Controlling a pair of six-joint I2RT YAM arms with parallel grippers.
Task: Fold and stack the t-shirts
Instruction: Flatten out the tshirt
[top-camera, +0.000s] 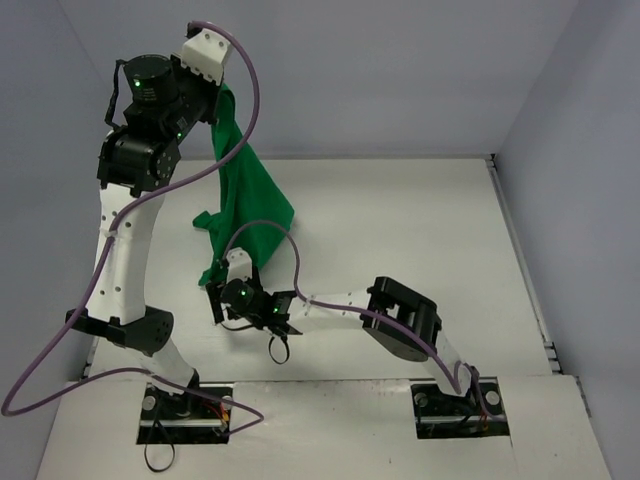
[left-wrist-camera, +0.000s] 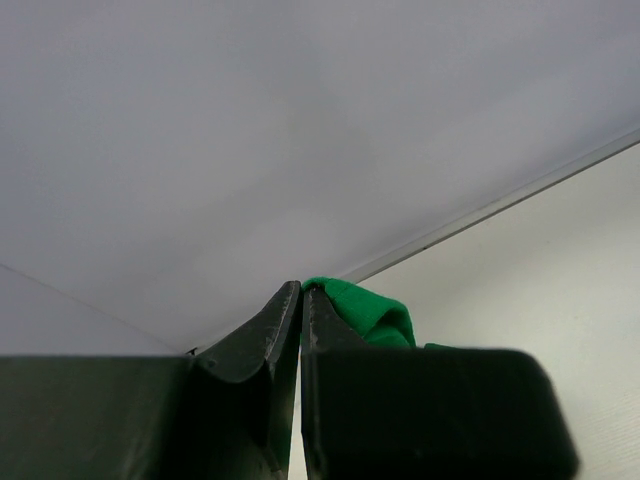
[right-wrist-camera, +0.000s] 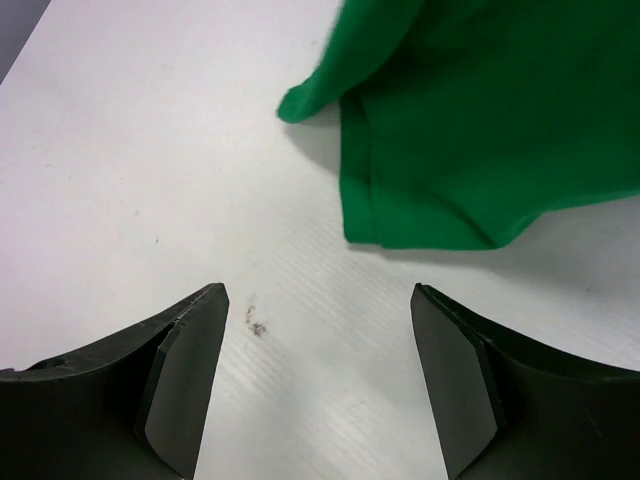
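The bright-green t-shirt (top-camera: 245, 195) hangs from my left gripper (top-camera: 218, 98), which is raised high at the back left. The shirt's lower end trails onto the white table (top-camera: 420, 230). In the left wrist view the gripper (left-wrist-camera: 302, 292) is shut, with a fold of the shirt (left-wrist-camera: 370, 312) pinched at the tips. My right gripper (top-camera: 214, 294) is low over the table, just in front of the shirt's bottom edge. In the right wrist view it (right-wrist-camera: 320, 320) is open and empty, and the shirt's hem and a sleeve (right-wrist-camera: 470, 130) lie a little beyond the fingertips.
Grey walls close the table at the back and both sides; its right edge (top-camera: 522, 270) runs along the wall. A small dark smudge (right-wrist-camera: 256, 325) marks the table between the right fingers. Purple cables (top-camera: 250, 110) loop round the left arm.
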